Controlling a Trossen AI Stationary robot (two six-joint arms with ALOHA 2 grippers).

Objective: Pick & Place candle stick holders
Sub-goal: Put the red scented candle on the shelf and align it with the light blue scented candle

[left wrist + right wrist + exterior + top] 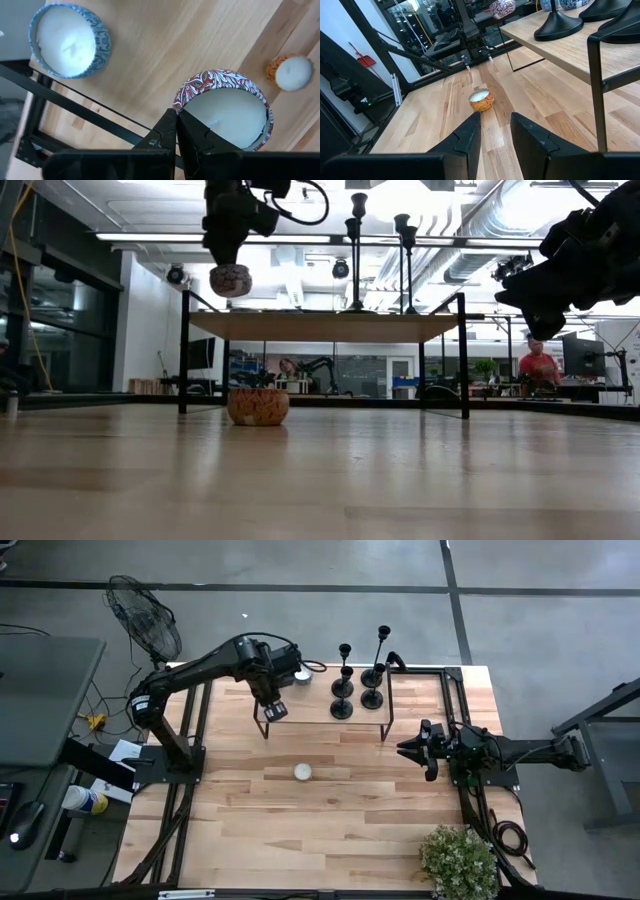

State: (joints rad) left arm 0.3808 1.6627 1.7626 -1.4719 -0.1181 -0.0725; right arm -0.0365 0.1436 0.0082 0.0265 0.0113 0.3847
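Observation:
Several black candle stick holders (358, 690) stand by their round bases on a raised wooden shelf (310, 712) at the table's far side; they also show in the low view (380, 250). My left gripper (272, 706) is over the shelf's left end, pointing down, shut on a red-patterned candle tin (222, 112). The tin hangs above the shelf top (230, 280). My right gripper (495, 132) waits at the table's right side, level and open, with nothing between its fingers. My left gripper pinches the red-patterned tin's rim (182, 102) from above, fingers pointing down. One finger (195, 137) lies over the wax inside and the other (162, 132) outside the wall. The tin hangs below the fingers, clear of the shelf, its open top up.
A blue-patterned candle tin (67, 40) sits on the shelf near its far left corner. A small orange candle (302, 772) stands on the table in front of the shelf. A potted plant (458, 858) is at the near right corner. People show in the room beyond.

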